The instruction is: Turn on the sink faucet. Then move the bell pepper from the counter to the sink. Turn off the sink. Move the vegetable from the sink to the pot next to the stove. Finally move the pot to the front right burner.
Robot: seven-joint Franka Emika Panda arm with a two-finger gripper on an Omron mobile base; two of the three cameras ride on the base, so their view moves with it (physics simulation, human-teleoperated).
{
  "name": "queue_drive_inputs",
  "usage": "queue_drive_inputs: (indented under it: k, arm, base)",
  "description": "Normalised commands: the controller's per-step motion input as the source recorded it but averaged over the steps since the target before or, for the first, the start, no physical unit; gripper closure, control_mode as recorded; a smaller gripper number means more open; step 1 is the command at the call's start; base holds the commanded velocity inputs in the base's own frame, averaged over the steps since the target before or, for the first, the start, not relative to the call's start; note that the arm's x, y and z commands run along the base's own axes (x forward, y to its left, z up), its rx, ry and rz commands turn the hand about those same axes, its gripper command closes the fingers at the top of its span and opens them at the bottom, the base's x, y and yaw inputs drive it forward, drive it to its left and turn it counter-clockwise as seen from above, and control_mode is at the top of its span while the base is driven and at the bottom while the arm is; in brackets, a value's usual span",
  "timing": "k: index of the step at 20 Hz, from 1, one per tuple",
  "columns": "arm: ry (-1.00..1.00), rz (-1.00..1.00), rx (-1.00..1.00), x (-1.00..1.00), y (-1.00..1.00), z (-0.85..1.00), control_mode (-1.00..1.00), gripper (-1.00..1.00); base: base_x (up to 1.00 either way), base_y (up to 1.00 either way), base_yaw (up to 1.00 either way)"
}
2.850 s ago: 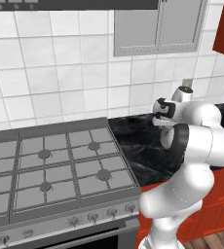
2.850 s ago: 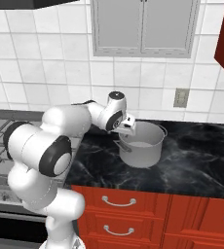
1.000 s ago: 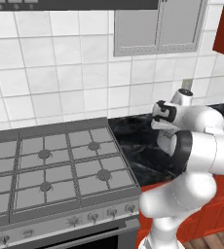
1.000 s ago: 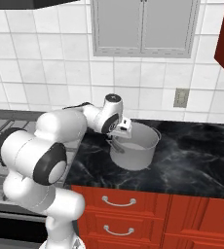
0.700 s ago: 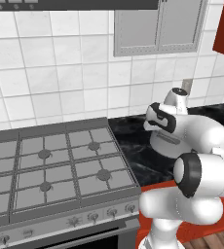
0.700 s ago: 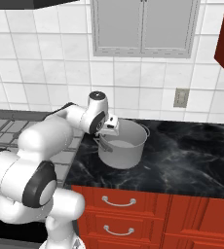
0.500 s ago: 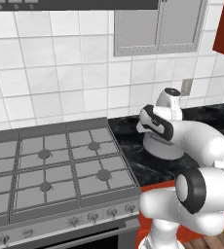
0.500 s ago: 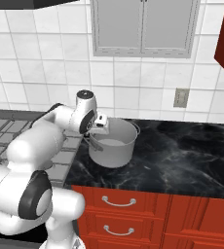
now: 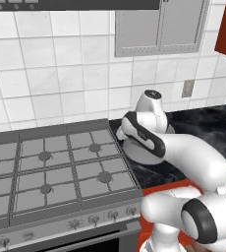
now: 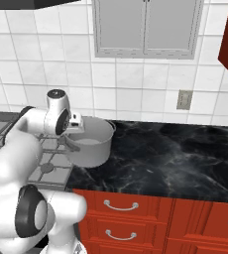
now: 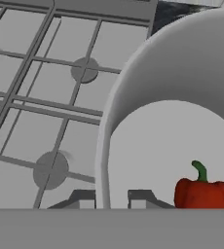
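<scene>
My gripper (image 11: 105, 198) is shut on the left rim of the grey pot (image 11: 172, 97), one finger inside the wall and one outside. The red bell pepper (image 11: 204, 192) lies on the pot's floor. From the right base view the pot (image 10: 92, 143) hangs at the seam between the stove (image 10: 42, 159) and the black counter (image 10: 160, 158), with the gripper (image 10: 72, 135) at its left side. In the left base view my arm covers most of the pot (image 9: 142, 153), beside the stove (image 9: 61, 167) and its front right burner (image 9: 104, 176). The sink and faucet are out of view.
Two round burners (image 11: 50, 170) (image 11: 84, 69) lie below the hand to the pot's left. A white tiled wall with an outlet (image 10: 184, 99) stands behind the counter. Grey wall cabinets (image 10: 145, 27) hang above, and red drawers (image 10: 121, 206) sit under the counter.
The gripper has carried the pot leftward from the counter to the stove's right edge, with the pepper still inside. The arm has swung left with it.
</scene>
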Motion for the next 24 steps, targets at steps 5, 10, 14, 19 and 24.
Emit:
queue_drive_inputs:
  k: [5, 10, 14, 19, 24]
  arm:
    - [0.01, 0.17, 0.0, -0.31, 0.86, 0.14, -1.0, 1.0]
    - [0.0, 0.15, 0.0, -0.34, 0.82, 0.02, -1.0, 1.0]
    - [0.0, 0.12, -0.01, -0.33, 0.69, -0.01, -1.0, 1.0]
    - [0.0, 0.03, -0.04, -0.03, 0.26, -0.26, -1.0, 1.0]
    - [0.01, 0.0, -0.05, 0.0, 0.05, -0.27, -1.0, 1.0]
  base:
    - [0.0, 0.0, 0.0]
    - [0.0, 0.0, 0.0]
    - [0.0, 0.0, 0.0]
    - [0.0, 0.0, 0.0]
    - [0.0, 0.0, 0.0]
